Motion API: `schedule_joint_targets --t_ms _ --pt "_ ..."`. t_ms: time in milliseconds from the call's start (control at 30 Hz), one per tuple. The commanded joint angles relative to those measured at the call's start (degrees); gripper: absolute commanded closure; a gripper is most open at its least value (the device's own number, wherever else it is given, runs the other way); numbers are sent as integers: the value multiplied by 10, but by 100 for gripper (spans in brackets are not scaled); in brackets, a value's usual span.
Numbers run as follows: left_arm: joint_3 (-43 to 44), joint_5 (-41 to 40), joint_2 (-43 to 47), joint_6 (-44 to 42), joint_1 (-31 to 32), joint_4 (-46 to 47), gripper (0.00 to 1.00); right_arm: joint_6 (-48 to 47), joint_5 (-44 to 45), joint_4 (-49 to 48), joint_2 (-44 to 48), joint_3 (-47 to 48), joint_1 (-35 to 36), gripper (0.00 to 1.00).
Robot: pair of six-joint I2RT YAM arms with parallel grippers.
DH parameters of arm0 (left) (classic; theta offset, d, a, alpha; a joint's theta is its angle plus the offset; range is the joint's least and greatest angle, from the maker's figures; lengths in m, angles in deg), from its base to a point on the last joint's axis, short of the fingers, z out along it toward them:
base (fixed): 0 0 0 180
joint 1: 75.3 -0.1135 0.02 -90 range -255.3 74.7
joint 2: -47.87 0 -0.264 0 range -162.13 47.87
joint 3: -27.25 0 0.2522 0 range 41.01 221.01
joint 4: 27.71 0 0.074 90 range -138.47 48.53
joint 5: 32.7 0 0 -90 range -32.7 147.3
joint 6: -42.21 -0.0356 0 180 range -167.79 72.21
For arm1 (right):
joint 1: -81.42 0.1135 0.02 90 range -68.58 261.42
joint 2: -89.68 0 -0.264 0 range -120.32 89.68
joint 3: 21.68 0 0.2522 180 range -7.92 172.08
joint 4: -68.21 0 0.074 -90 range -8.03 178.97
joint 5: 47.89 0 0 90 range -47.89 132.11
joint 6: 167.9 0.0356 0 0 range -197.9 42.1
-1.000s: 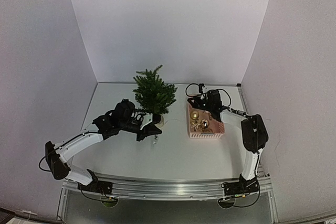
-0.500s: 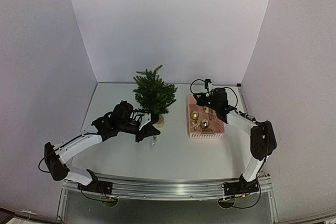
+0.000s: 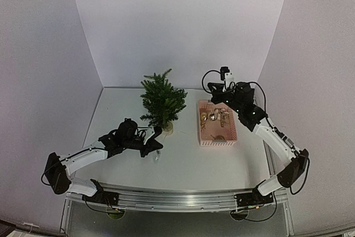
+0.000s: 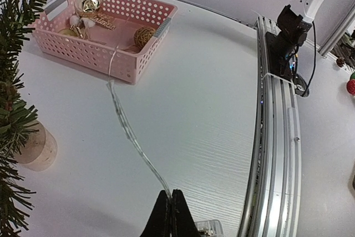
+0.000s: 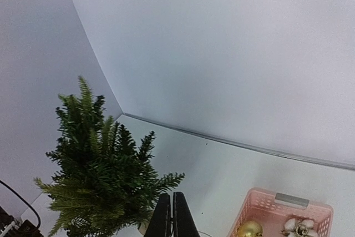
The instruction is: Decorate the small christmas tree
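Note:
The small christmas tree stands at the back middle on its pale round base; it also shows in the right wrist view and at the left edge of the left wrist view. My left gripper is low over the table in front of the tree, shut on a clear light strand. The strand runs over the rim of the pink basket and rises as a thin wire. My right gripper is shut, raised above the basket's far end, apparently holding that wire.
The pink basket right of the tree holds gold baubles, a wicker ball and white ornaments. A small clear box lies by my left fingers. White walls enclose three sides; an aluminium rail runs along the near edge.
My right gripper rose out of the basket, up and back to the right. My left gripper drew away from the tree base toward the front, with the strand in it.

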Motion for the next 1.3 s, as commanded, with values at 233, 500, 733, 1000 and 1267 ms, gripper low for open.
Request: schedule_joint_targets --t_ms 233,500,733,1000,1267 --pt "-72 -48 -36 -59 -3 197 100 -70 98 73 4 55 59 100" --pt "-67 -56 -49 -85 -3 203 100 -74 139 76 25 9 59 100" --pt "-81 -67 -46 -89 -3 188 100 -63 113 80 25 16 59 100" --pt "-89 -67 -45 -103 -3 177 100 -57 105 80 26 24 59 100" --pt "-102 -60 -48 -109 -2 187 100 -52 109 80 29 35 59 100"
